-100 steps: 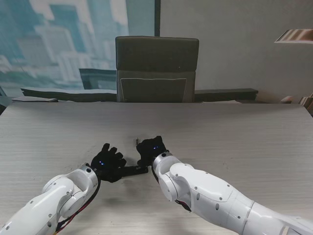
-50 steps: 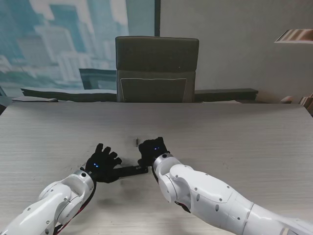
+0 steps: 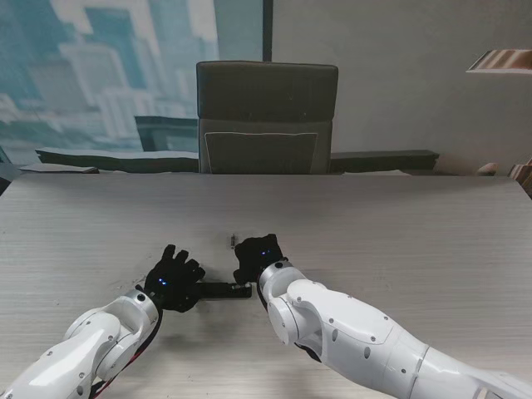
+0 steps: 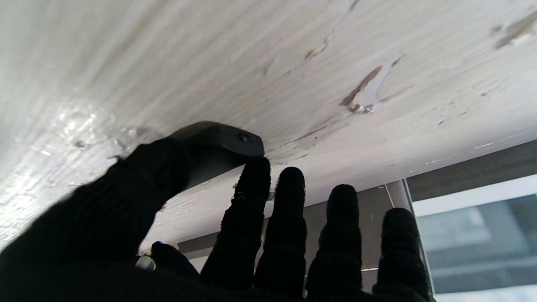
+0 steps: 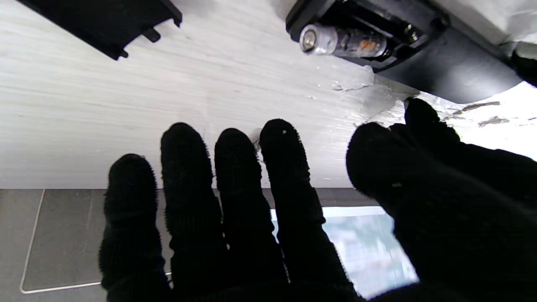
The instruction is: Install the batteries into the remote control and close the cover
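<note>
The black plastic remote control [image 3: 223, 289] lies flat on the pale wood-grain table [image 3: 399, 224], between the two black-gloved hands and lengthwise across the stand view. In the right wrist view its battery bay [image 5: 369, 31] is uncovered, and a silver cylindrical battery [image 5: 342, 41] with an orange mark sits in it; whether a second cell lies beside it I cannot tell. The flat black battery cover [image 5: 105, 21] rests on the table apart from the remote, its small tabs pointing toward the fingers. In the stand view a small dark object [image 3: 231, 242] lies on the table just beyond the right hand, too small to make out.

The left hand [image 3: 172, 278] is at the remote's left end. In the left wrist view the thumb [image 4: 155, 176] lies against the rounded end of the remote [image 4: 218, 140] and the index fingertip touches its edge, while the other fingers [image 4: 344, 218] stand straight and spread, so the end is pinched lightly rather than wrapped.

The right hand [image 3: 258, 256] hovers at the remote's right end, palm down, with its fingers [image 5: 235, 176] extended side by side and its thumb apart, holding nothing.

A grey office chair [image 3: 266, 116] stands behind the table's far edge.
</note>
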Controlling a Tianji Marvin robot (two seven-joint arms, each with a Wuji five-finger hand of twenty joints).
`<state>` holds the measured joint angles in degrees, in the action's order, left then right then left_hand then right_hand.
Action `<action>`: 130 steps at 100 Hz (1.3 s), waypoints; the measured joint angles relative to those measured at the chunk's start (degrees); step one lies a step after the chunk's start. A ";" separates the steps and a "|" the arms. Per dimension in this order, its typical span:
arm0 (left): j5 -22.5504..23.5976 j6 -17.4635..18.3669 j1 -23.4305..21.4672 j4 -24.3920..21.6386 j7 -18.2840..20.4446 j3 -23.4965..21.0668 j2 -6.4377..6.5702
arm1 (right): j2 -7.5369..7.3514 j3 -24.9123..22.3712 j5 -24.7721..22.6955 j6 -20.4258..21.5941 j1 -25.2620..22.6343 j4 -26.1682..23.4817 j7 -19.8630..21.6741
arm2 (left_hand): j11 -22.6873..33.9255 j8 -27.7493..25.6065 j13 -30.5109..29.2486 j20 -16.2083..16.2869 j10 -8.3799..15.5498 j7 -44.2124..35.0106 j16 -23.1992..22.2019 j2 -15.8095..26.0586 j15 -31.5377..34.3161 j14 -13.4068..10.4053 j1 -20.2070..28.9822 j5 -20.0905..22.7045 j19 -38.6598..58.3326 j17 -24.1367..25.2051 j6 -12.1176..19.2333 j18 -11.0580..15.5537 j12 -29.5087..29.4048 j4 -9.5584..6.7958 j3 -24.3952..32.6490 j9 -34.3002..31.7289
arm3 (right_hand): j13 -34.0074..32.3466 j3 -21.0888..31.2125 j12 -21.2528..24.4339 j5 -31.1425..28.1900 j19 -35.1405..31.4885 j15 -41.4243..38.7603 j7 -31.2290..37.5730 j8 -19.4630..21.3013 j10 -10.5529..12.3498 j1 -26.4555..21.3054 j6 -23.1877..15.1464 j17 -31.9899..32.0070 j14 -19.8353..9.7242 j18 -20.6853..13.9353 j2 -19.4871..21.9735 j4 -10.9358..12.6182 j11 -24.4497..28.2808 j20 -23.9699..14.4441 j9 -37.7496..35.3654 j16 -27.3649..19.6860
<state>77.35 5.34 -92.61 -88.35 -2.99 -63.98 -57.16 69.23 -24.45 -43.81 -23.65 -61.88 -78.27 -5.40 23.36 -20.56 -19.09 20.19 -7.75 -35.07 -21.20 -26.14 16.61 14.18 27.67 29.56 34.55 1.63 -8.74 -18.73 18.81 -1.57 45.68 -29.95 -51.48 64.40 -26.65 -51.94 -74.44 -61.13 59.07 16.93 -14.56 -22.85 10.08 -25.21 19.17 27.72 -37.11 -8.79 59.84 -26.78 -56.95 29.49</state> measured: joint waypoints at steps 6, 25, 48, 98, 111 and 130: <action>-0.13 0.43 0.29 0.01 -0.04 0.21 0.05 | 0.09 0.00 0.13 -0.34 -0.07 0.00 -0.10 | 0.54 -0.03 0.00 0.00 0.12 -3.79 0.00 -2.17 0.01 0.00 1.81 1.28 0.02 0.00 0.00 -0.02 0.01 0.47 1.00 -1.25 | -0.10 0.53 0.00 1.18 -0.22 -0.39 0.64 -0.57 -0.41 -1.07 0.22 -0.39 0.00 0.01 -0.03 -0.21 0.00 -0.04 0.02 0.00; -0.20 1.01 1.04 0.01 0.14 1.08 0.19 | 0.10 0.24 0.14 -1.19 0.00 -0.26 0.76 | 0.68 0.21 -0.11 0.00 1.39 -12.67 0.00 -5.94 0.45 0.00 4.49 3.45 0.19 -0.05 0.38 -0.03 0.03 3.16 2.33 -3.24 | -2.09 1.19 0.00 0.71 -0.84 -1.06 2.83 -2.71 -0.52 -2.10 0.23 -2.38 0.09 0.08 -0.67 -1.11 0.04 -0.71 -1.18 0.00; -0.96 1.23 2.63 0.00 1.42 3.02 0.60 | -0.49 0.28 -0.97 -2.07 0.04 -1.62 2.51 | 1.85 0.72 -0.85 0.00 1.43 -14.26 0.00 -7.45 1.44 0.00 4.49 5.38 0.91 -0.69 -0.85 -0.04 0.60 3.19 3.85 -5.00 | -5.91 1.20 0.00 -3.24 -2.04 -1.82 3.53 -3.88 -0.58 -2.47 0.12 -4.90 0.86 1.24 -0.65 -1.12 0.05 -0.77 -5.26 0.00; -1.32 1.21 4.00 -0.51 3.67 5.00 0.62 | -2.36 3.93 -1.17 -7.07 3.11 -4.06 10.28 | 2.11 0.98 -1.58 0.00 1.00 -15.22 0.00 -7.55 1.58 0.00 4.58 6.32 1.54 -0.72 -4.21 -0.04 0.63 3.21 5.24 -5.89 | -13.66 0.75 -2.17 -12.12 -8.15 -9.29 5.00 -1.31 -0.41 -2.33 -3.17 -12.14 1.57 2.17 5.42 -0.78 1.48 -3.53 -13.21 -0.80; -1.41 1.21 3.99 -0.64 3.97 5.00 0.59 | -2.16 4.62 -0.22 -7.92 3.67 -3.78 10.69 | 2.13 1.02 -1.58 0.00 0.98 -15.26 0.00 -7.55 1.58 0.00 4.71 6.33 2.11 -0.72 -4.30 -0.04 0.64 3.21 5.03 -5.92 | -14.17 0.58 -2.22 -12.73 -8.28 -9.51 4.19 -0.28 -0.40 -1.62 -3.19 -12.74 1.57 2.37 6.57 -0.18 1.48 -3.57 -13.29 -0.92; -1.41 1.32 3.87 -0.90 4.43 4.87 0.51 | -1.56 4.96 1.47 -9.24 3.85 -3.08 10.75 | 2.57 1.48 -1.58 0.00 0.97 -15.66 0.00 -7.55 1.58 0.00 4.72 6.33 2.15 -0.72 -4.37 -0.04 0.65 3.36 4.91 -5.95 | -14.18 0.58 -2.22 -12.66 -8.30 -9.52 3.47 -0.14 -0.40 -1.62 -3.19 -12.74 1.57 2.43 6.40 -0.17 1.48 -3.58 -13.29 -1.45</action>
<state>75.95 6.66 -88.74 -89.25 1.44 -59.11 -56.65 67.68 -19.49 -42.34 -32.90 -58.03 -81.35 5.35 25.94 -19.08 -20.67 20.19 -6.77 -50.73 -21.20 -33.68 18.19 14.18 32.39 35.88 36.71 0.91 -13.11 -18.77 19.46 1.80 50.59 -35.90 -65.66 64.98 -28.87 -64.60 -82.74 -70.64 62.53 16.79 -14.96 -24.47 6.89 -37.96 20.74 30.15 -30.71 -8.96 61.32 -30.36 -70.24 28.03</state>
